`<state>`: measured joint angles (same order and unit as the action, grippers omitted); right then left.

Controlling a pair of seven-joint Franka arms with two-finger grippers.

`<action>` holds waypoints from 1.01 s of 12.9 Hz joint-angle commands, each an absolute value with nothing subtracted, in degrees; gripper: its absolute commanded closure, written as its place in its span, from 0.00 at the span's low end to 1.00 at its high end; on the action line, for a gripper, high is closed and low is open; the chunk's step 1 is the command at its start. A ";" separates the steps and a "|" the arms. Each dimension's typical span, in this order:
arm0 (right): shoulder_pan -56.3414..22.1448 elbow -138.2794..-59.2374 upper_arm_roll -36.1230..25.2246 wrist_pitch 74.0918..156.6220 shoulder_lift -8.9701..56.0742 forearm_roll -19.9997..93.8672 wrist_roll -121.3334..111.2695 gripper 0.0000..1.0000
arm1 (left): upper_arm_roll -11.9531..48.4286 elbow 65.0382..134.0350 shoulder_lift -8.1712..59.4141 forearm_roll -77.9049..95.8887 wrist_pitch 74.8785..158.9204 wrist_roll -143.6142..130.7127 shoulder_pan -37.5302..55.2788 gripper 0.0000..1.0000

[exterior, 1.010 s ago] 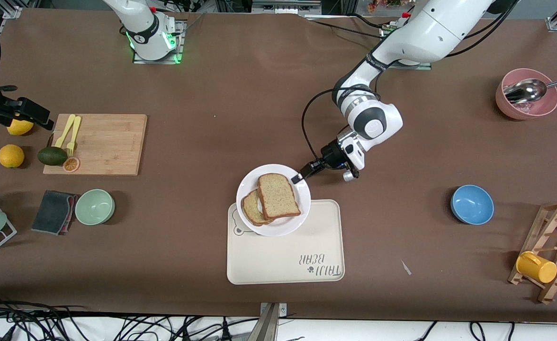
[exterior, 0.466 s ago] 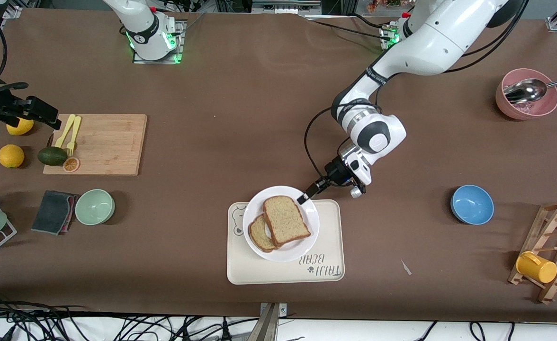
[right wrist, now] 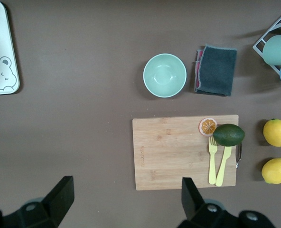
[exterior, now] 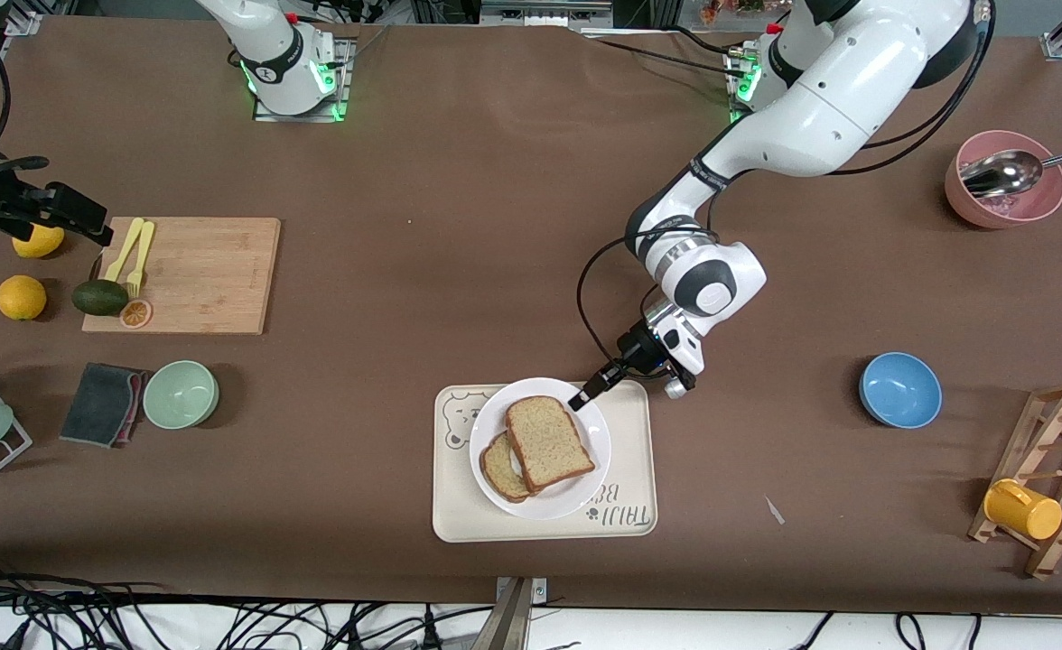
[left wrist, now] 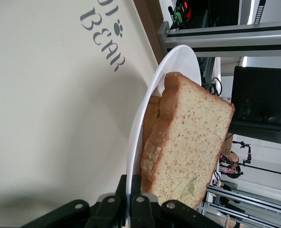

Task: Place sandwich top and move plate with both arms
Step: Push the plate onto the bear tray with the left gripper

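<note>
My worktop [exterior: 495,181] is brown. Taking the front view as a clock face: the cream tray [exterior: 477,515] at six, the cutting board [exterior: 197,271], green bowl [exterior: 181,394] and grey cloth [exterior: 102,403] toward nine, the blue bowl [exterior: 899,389] at three, the pink bowl [exterior: 1001,203] at two.

Counted: two bread slices [exterior: 550,441] (stacked), one plate [exterior: 585,492], one tray [exterior: 459,515], three bowls [exterior: 181,394], two lemons [exterior: 21,297], one avocado [exterior: 99,297], one fork, one knife [exterior: 140,257].
</note>
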<state>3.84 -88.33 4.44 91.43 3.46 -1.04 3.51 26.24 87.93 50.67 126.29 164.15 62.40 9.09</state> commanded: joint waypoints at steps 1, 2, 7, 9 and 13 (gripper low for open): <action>3.78 -87.98 4.40 90.71 2.90 -2.02 3.08 0.00 | 26.63 83.58 53.70 124.72 165.94 62.75 10.63 1.00; 3.78 -87.89 4.22 90.53 2.38 -2.02 2.82 0.00 | 26.72 83.58 53.79 124.80 165.94 62.75 10.55 1.00; 3.78 -87.81 3.96 90.70 2.02 -2.37 2.90 0.00 | 26.72 83.58 55.02 123.84 165.94 62.93 11.08 1.00; 3.78 -87.89 4.22 90.97 2.02 -3.34 3.51 0.00 | 26.72 83.58 55.20 123.66 165.94 62.93 11.07 1.00; 3.78 -87.80 4.22 91.32 1.85 -3.43 3.17 0.00 | 26.72 83.58 55.02 123.66 165.94 62.93 10.90 0.80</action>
